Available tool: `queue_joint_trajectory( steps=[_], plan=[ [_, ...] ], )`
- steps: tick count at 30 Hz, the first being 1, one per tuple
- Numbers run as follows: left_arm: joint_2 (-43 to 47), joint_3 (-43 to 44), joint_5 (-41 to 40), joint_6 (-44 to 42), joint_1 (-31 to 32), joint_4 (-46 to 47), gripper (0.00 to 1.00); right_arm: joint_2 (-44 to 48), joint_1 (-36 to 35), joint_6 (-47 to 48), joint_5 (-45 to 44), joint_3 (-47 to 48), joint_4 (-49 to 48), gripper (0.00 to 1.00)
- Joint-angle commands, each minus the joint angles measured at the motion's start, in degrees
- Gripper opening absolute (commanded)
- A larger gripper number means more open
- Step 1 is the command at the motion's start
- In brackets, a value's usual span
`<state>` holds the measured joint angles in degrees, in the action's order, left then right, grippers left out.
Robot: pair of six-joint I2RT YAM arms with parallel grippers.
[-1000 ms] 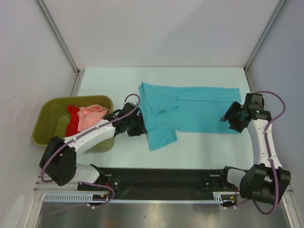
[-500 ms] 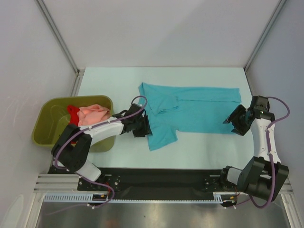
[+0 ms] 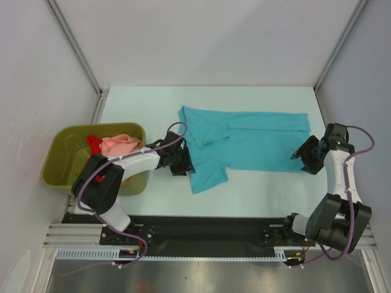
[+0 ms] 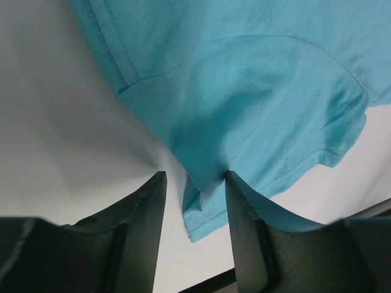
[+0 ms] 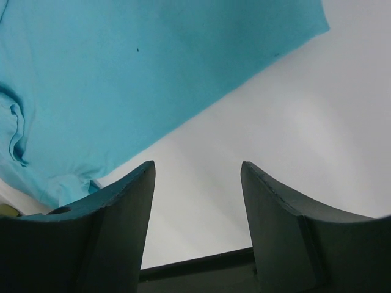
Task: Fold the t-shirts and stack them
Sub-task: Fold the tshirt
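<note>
Left fingers (image 4: 145, 215) advanced, straddling turquoise t-shirt (image 4: 244, 91).

This is a robotics lab test cell, not a home. A bare white table (image 3: 263, 189) is boxed in by plain white panels (image 3: 201, 43) set in aluminium struts (image 3: 73, 43). The left arm (image 3: 131, 162) and right arm (image 3: 339, 177), trailing purple cables (image 3: 176, 124), are bolted to a black base plate (image 3: 208, 229) above a slotted metal rail (image 3: 91, 252), while the turquoise t-shirt (image 3: 256, 143) and olive tub (image 3: 58, 168) of red and pink cloths are the only domestic items.
</note>
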<state>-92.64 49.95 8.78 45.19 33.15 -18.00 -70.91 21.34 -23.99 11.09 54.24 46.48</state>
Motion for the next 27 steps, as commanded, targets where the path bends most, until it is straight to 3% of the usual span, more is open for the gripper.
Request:
queue_joint_trajectory(
  steps=[1, 10, 13, 15, 21, 27],
  plan=[
    [-0.5, 1.5, 3.2, 1.7, -1.6, 3.8, 0.47, 0.1, 1.6, 0.0, -2.5, -0.4, -1.7, 0.63],
    [-2.2, 0.4, 8.8, 0.9, -2.5, 6.2, 0.36, -0.6, 12.9, -1.7, -0.5, -6.6, -4.7, 0.52],
    [-0.4, -1.3, 9.0, 2.1, -2.9, 5.3, 0.45, -1.8, 13.4, -1.6, -1.1, -6.4, -4.3, 0.53],
    [0.1, -1.7, 9.1, 2.6, -3.4, 5.2, 0.45, -2.1, 13.4, -1.0, -2.0, -6.4, -4.1, 0.53],
    [0.0, -1.1, 9.9, 4.6, -3.9, 5.5, 0.4, -1.3, 14.4, -2.1, -3.4, -6.5, -3.4, 0.53],
    [-0.6, -0.9, 10.9, 4.7, -3.9, 6.0, 0.26, -4.3, 15.5, -3.6, -3.5, -6.4, -7.9, 0.49]
  ],
)
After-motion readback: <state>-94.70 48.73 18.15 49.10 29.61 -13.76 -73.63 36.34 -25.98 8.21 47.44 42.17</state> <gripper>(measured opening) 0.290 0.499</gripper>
